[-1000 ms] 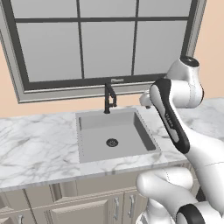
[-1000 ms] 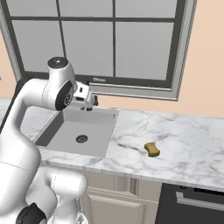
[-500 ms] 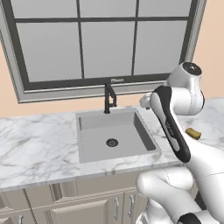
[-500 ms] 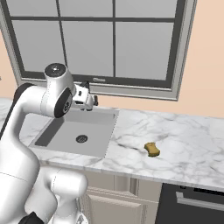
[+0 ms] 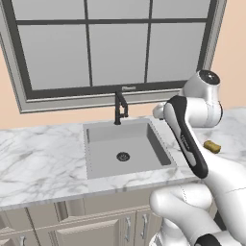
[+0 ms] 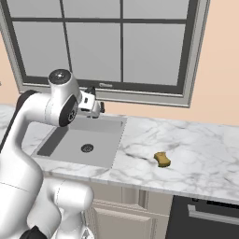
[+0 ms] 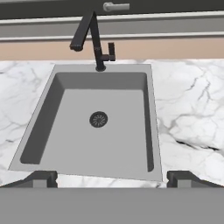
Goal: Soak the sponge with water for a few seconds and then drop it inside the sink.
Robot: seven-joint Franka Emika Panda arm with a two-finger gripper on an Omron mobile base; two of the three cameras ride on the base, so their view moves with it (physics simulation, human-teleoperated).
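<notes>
The sponge (image 6: 162, 159), a small yellow block with a darker face, lies on the white marble counter to the right of the sink; it also peeks out behind my arm (image 5: 212, 146). The sink (image 5: 103, 161) is a grey recessed basin with a round dark drain (image 7: 99, 119) and a slim black faucet (image 7: 93, 40). No water is in view at the spout. My gripper (image 6: 96, 111) hangs above the sink's front edge, well left of the sponge. In the hand view the gripper (image 7: 112, 178) is open, fingertips wide apart, nothing between them.
A large window with a grey frame (image 5: 120, 91) runs behind the faucet. White marble counter (image 6: 196, 144) stretches to both sides of the sink. Cabinet doors (image 5: 96, 226) lie below, and a dark oven front (image 6: 205, 219) sits at the lower right.
My arm has settled slightly lower, so the sponge now peeks out behind it in the left base view. The gripper stays open over the sink. The sponge has not moved.
</notes>
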